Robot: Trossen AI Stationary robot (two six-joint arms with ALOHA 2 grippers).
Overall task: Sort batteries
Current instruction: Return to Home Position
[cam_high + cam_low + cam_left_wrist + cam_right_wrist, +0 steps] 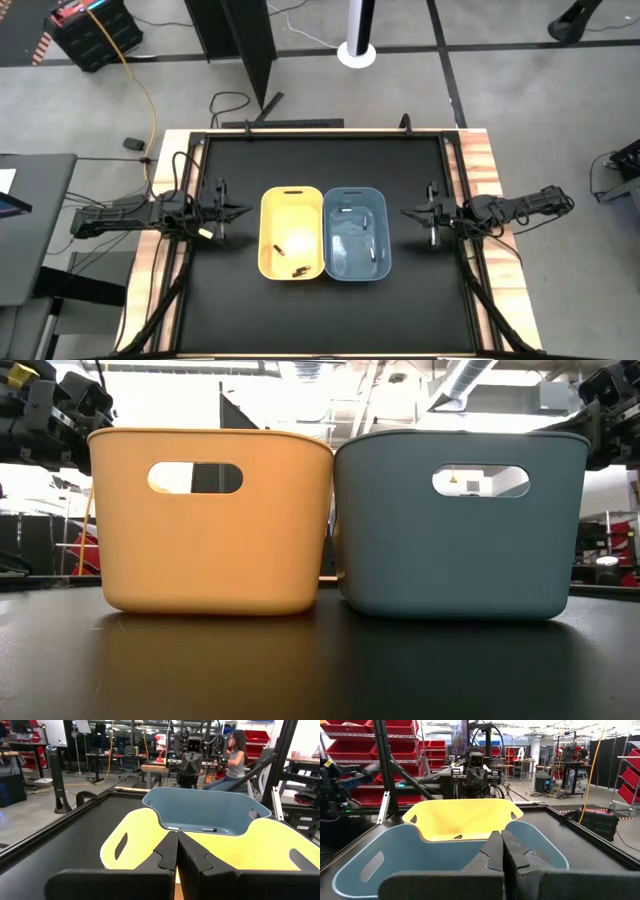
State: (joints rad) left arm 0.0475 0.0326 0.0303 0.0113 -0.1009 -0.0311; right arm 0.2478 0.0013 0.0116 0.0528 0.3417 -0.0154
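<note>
On the black table [230, 300] stood 2 bins, side by side and touching: 1 yellow bin [290, 220] and 1 blue bin [352, 240]. At least 2 dark batteries [297, 270] lay in the yellow bin. About 3 pale batteries [345, 212] lay in the blue bin, though the exact count was hard to tell. 2 arms reached level inward from opposite sides. The left gripper [240, 211] hung near the yellow bin and the right gripper [407, 212] near the blue bin, each with its fingers pressed together on nothing.
</note>
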